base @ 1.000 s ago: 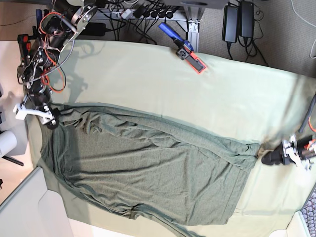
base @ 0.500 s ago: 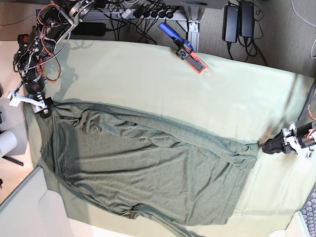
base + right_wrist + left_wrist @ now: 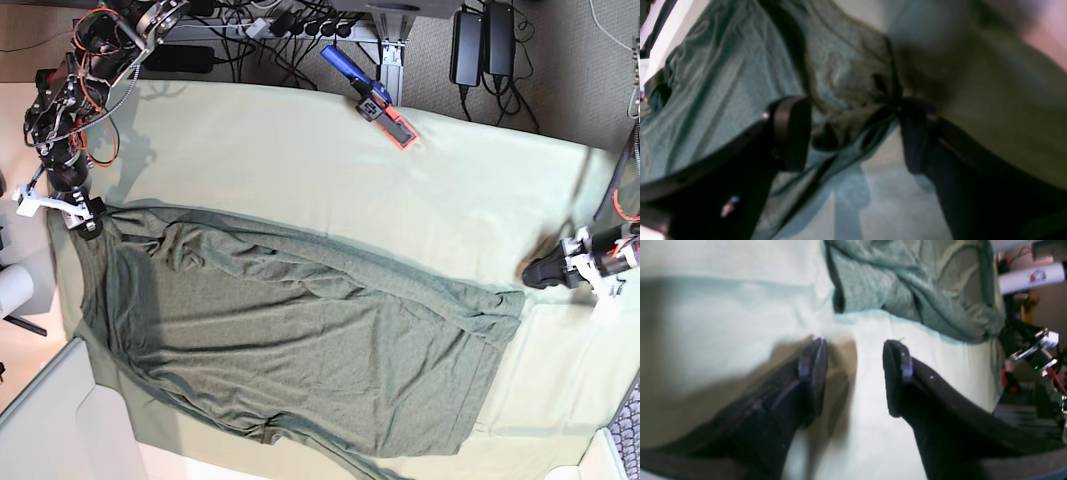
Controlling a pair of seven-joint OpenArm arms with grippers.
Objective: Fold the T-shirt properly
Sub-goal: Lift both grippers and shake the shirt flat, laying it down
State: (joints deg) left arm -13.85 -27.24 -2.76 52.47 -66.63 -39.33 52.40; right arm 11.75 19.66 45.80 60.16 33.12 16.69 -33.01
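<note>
The T-shirt (image 3: 290, 350) lies spread over the mint table cloth (image 3: 300, 160), wrinkled along its upper edge. My right gripper (image 3: 90, 218) sits at the shirt's upper left corner. In the right wrist view this gripper (image 3: 853, 130) is open, its fingers standing either side of a bunched fold of the T-shirt (image 3: 723, 76). My left gripper (image 3: 532, 277) hovers over bare cloth just right of the shirt's right corner. In the left wrist view it (image 3: 855, 363) is open and empty, with the T-shirt (image 3: 900, 283) corner a little ahead of its fingertips.
A blue and red tool (image 3: 375, 95) lies on the table's far edge. Power bricks (image 3: 480, 45) and cables lie on the floor behind. A white panel (image 3: 50, 420) borders the lower left corner.
My left gripper has drawn back up, away from the shirt's right corner. My right gripper has shifted left and up along the shirt's upper left corner.
</note>
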